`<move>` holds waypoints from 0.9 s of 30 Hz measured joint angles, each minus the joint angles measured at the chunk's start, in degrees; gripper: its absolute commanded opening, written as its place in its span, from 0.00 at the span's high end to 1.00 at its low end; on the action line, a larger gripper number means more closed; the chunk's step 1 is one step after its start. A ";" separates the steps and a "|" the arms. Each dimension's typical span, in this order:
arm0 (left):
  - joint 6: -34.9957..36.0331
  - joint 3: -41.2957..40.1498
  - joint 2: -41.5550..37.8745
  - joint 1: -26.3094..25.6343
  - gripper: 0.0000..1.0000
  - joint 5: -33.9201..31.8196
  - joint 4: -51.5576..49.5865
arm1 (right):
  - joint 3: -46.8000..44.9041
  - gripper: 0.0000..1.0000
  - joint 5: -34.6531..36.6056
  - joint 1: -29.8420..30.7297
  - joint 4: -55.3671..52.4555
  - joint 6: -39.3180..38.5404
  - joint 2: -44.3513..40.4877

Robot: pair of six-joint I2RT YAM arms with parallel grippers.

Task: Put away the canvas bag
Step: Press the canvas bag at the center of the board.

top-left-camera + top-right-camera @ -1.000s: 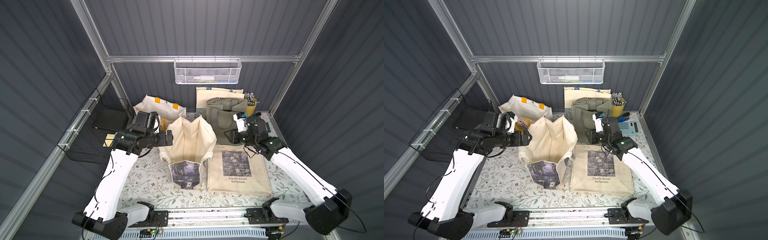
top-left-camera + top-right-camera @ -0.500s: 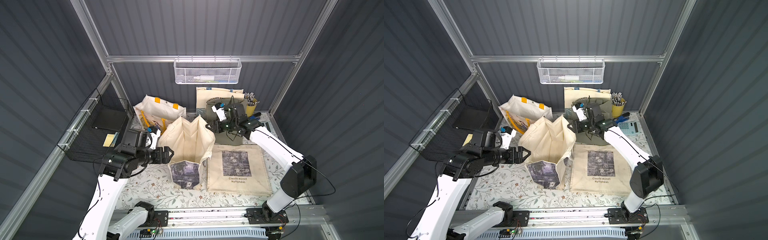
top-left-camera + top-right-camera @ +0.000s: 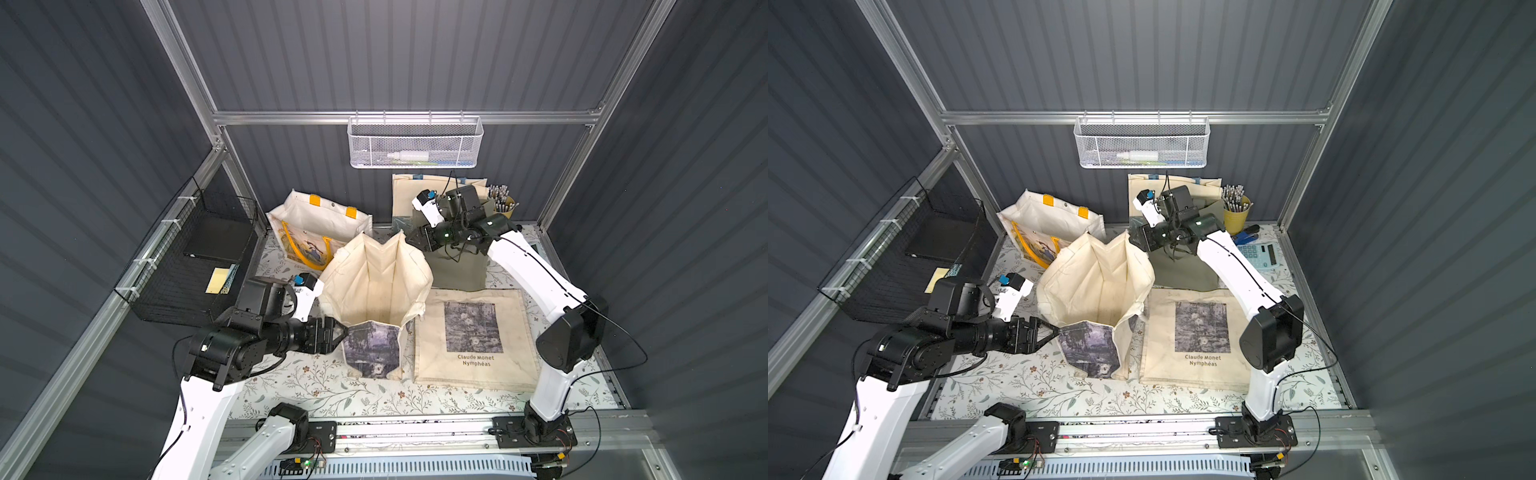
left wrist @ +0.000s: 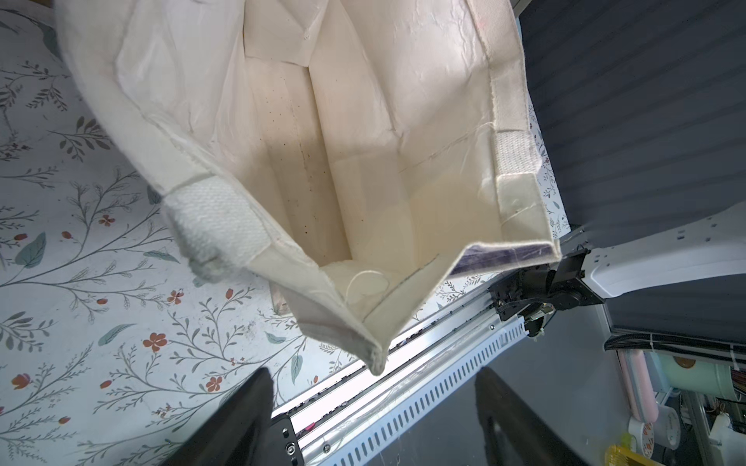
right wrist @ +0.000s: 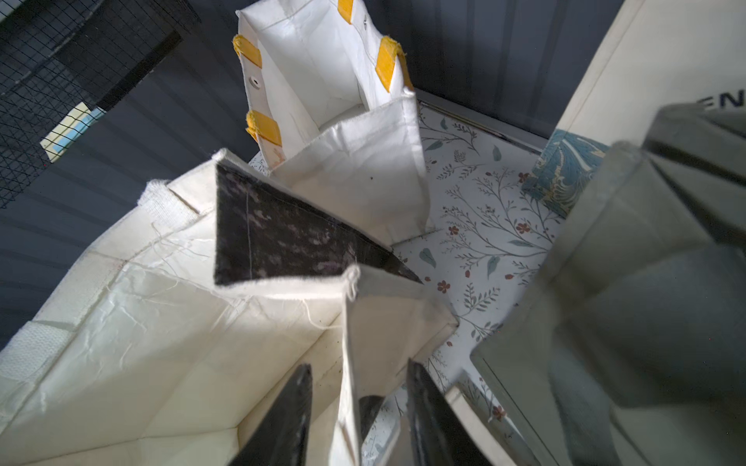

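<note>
Left wrist view: left gripper [image 4: 371,373] jaws wide, rim corner of canvas bag [image 4: 363,161] just ahead, not pinched. Right gripper [image 5: 359,365] half-open, straddling the far rim fold, no clamp visible. Bag stands open mid-table on floral mat [image 3: 291,382], beside flat Monet tote [image 3: 471,365]. Looks light, floppy; grab the stitched hem, walls will likely collapse.
</note>
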 measured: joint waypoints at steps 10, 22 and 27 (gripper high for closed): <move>1.33 -8.44 -5.01 0.00 0.25 0.57 2.75 | -6.71 0.54 0.07 9.35 -3.76 -9.29 -16.31; 5.29 -12.92 -5.64 0.00 0.24 1.79 8.00 | -6.45 0.52 3.69 22.49 -10.25 -18.91 -10.84; 5.42 -15.52 -5.31 0.00 0.25 3.28 11.23 | -5.81 0.52 3.80 25.07 -12.72 -20.59 -8.66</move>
